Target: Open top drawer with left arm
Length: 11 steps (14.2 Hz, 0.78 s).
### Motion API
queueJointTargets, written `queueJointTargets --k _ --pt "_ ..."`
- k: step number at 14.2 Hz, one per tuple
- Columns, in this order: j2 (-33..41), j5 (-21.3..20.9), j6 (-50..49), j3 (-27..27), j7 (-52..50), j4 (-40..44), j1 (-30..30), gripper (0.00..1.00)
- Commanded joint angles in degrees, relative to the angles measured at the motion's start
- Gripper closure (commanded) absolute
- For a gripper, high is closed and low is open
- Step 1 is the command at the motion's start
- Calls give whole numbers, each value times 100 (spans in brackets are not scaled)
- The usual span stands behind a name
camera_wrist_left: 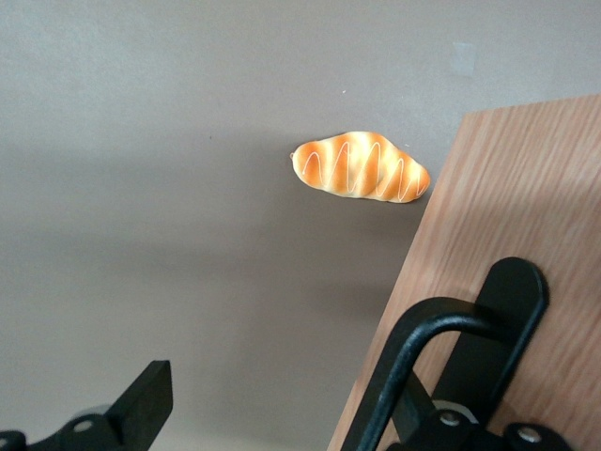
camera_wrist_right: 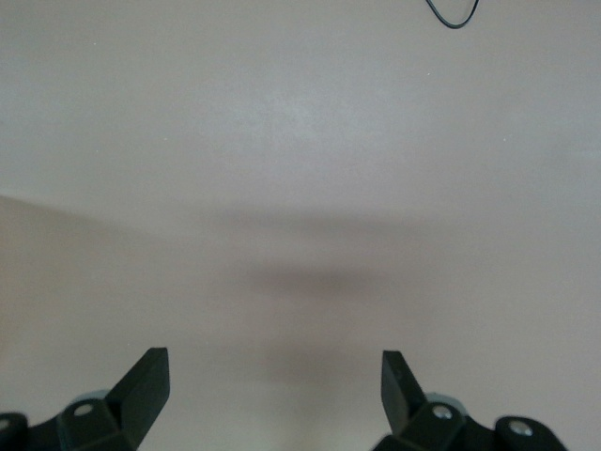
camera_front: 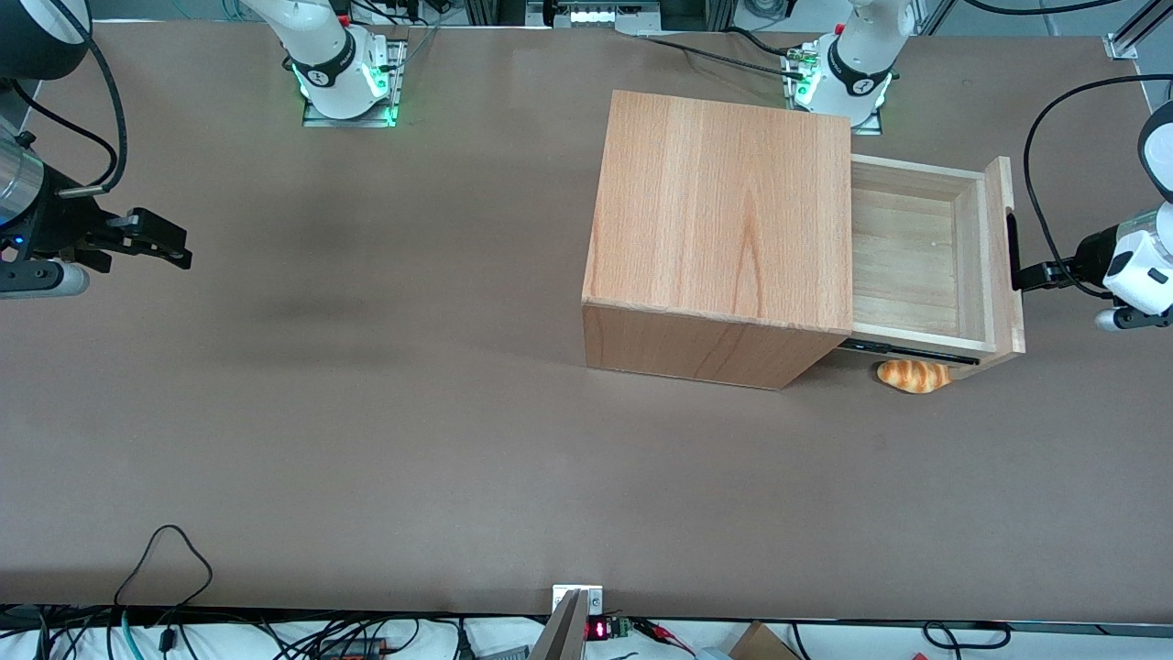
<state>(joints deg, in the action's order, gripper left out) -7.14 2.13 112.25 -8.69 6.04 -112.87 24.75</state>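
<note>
Top drawer (camera_front: 916,257): standing pulled out of the cabinet (camera_front: 724,229) toward the working arm's end of the table (camera_front: 367,440), pale plank showing.
Handle (camera_front: 1012,252): mostly in plain view, one finger behind it.
Gripper (camera_front: 1031,275): fingers spreading wide, one hooking into the slot.
Left arm (camera_front: 1141,266): running off frame.
Bread roll (camera_front: 914,375): lying partly under the drawer's nearer corner.
</note>
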Motion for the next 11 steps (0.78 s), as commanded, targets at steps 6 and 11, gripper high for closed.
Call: queueJointTargets --k 6,11 --pt "-297 393 -861 -62 -111 1240 82 0" --pt "-244 570 -1521 -106 -103 2101 74 0"
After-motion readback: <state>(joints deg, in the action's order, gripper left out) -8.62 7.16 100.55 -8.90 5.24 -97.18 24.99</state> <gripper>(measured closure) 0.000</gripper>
